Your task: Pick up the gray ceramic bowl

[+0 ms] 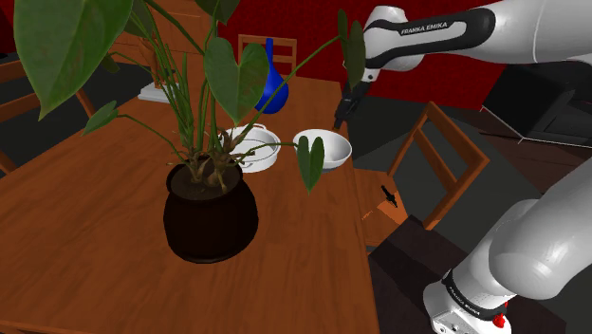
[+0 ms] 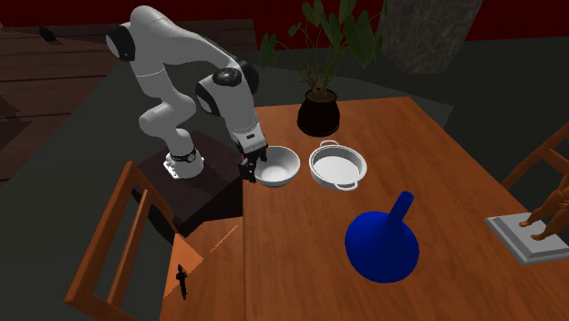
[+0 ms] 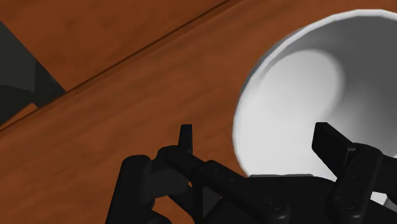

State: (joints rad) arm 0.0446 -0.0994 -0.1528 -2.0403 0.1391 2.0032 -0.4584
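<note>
The tool (image 3: 257, 149) hangs with its fingers wide apart, holding nothing, just over the near rim of the pale bowl (image 3: 305, 95) (drawn white rather than grey). One finger stands over the bowl's hollow and the other over bare desk (image 3: 127, 76) outside it, so the wall lies between them, a stance suited, I judge, to pinching the rim. A handled pan (image 2: 337, 169) sits beyond the bowl from the tool.

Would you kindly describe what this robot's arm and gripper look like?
The arm has smooth, rounded white shells with dark joints; one black band bears white FRANKA EMIKA lettering. The gripper is all black, with two squared fingers.
</note>
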